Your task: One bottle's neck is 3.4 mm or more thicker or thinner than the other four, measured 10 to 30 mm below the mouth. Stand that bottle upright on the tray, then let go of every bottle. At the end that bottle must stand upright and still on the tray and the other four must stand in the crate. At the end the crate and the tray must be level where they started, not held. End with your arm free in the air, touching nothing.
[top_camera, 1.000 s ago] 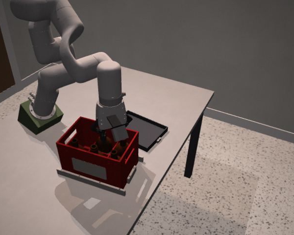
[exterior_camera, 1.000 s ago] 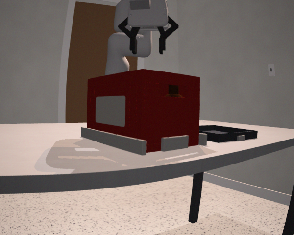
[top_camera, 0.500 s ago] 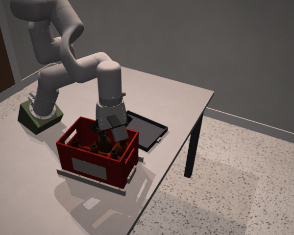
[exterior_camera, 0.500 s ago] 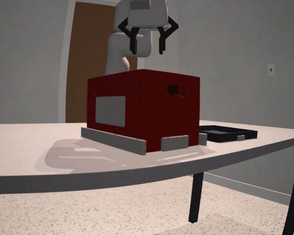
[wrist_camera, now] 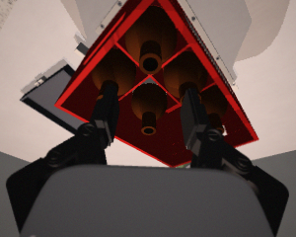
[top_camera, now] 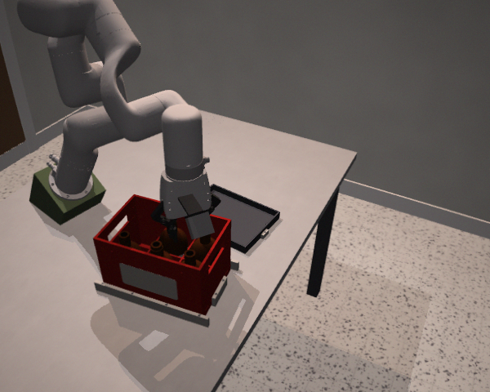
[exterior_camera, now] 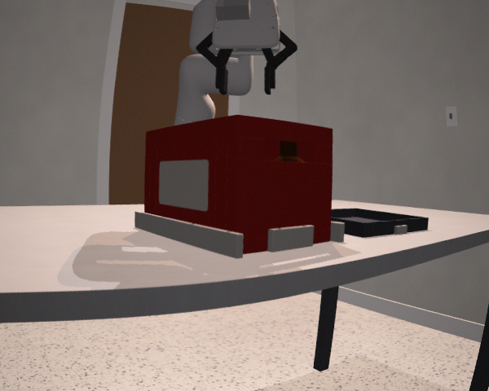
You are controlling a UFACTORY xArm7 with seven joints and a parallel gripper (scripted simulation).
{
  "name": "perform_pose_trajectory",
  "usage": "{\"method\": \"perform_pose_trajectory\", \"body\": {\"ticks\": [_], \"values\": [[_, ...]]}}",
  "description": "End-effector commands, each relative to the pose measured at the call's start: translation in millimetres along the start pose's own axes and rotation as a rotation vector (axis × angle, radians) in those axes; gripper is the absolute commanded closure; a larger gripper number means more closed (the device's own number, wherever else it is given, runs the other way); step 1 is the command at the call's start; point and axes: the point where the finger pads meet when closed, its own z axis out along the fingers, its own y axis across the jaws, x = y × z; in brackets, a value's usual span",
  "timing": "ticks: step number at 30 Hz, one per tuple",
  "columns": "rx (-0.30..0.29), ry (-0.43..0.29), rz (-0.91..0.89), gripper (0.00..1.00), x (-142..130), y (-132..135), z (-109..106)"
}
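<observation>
Currently: choosing a bottle (top_camera: 175,241) (wrist_camera: 149,101), probably
Claw (exterior_camera: 245,91) (wrist_camera: 150,99): open, empty, above the crate (top_camera: 150,269) (exterior_camera: 278,202) (wrist_camera: 212,61)
Next: straddle one neck, lower straight

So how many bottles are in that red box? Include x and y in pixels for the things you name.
5 bottles (top_camera: 156,249) (exterior_camera: 288,150) (wrist_camera: 149,106), all in the red crate (top_camera: 108,265) (exterior_camera: 278,193) (wrist_camera: 84,117): three in a row along the side with the grey panel (top_camera: 149,281) (exterior_camera: 183,185), two in the row behind. None seems hidden.

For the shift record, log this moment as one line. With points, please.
gripper (top_camera: 191,229) (exterior_camera: 245,91) (wrist_camera: 150,99): open, above crate (top_camera: 150,282) (exterior_camera: 278,197) (wrist_camera: 214,61) | held: nothing | bottles: five in crate | tray (top_camera: 247,219) (exterior_camera: 363,229) (wrist_camera: 50,91): no bottle | odd neck: cannot tell
</observation>
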Motion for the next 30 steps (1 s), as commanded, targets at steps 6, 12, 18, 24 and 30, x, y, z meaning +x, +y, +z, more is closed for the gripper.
{"method": "perform_pose_trajectory", "body": {"ticks": [6,12,18,24,30], "values": [[0.001,0.004,0.000,0.35,1,-1,10],[0.001,0.004,0.000,0.35,2,-1,15],[0.001,0.004,0.000,0.35,2,-1,23],[0.001,0.004,0.000,0.35,2,-1,29],[0.001,0.004,0.000,0.35,2,-1,32]]}}
